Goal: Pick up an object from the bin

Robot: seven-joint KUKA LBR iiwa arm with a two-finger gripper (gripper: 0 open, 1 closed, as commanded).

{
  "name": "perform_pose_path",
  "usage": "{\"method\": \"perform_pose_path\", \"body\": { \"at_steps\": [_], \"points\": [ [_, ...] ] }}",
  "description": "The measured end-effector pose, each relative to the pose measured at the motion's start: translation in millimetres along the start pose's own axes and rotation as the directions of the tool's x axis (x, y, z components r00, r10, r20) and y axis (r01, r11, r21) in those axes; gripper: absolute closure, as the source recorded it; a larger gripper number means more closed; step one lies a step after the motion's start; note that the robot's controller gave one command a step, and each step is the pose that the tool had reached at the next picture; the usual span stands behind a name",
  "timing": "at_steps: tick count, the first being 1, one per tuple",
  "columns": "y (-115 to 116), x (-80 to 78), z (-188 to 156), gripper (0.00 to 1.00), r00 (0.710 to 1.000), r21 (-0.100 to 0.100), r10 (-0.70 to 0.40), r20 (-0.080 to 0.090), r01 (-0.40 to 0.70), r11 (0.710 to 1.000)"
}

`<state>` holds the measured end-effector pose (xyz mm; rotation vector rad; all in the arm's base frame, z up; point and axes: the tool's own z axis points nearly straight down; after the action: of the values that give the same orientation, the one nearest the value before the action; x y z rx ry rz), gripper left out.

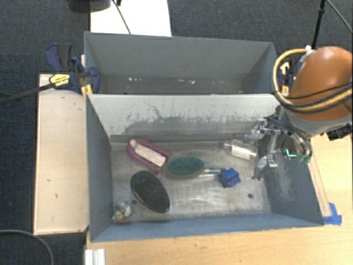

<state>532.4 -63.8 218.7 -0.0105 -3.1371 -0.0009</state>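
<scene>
bin [182,117]: steep grey walls hem you in on every side; the right half of the floor is mostly bare, so that is your room to move.
gripper [262,164]: it hangs low by the right wall; you cannot tell whether it is wide or narrow.
black brush [149,191]: front left; oval, probably stiff and light.
green brush [185,167]: mid-floor; likely slick on top.
purple block [146,153]: back left, just beside the green brush.
white tube [239,149]: your nearest pick, just left of the gripper near the back wall; likely light and prone to roll, so take it across its middle.
blue piece [229,177]: small, just in front of the white tube.
</scene>
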Motion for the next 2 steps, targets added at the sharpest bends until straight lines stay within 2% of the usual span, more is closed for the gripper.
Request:
{"method": "perform_pose_path", "body": {
  "at_steps": [1, 2],
  "points": [
    [21.0, -25.4, 130.5, 0.00, 0.988, -0.001, 0.157, -0.007, -0.157, 0.988],
    [21.0, -26.7, 126.8, 1.00, 0.988, -0.001, 0.153, -0.003, -0.153, 0.988]
  ]
}}
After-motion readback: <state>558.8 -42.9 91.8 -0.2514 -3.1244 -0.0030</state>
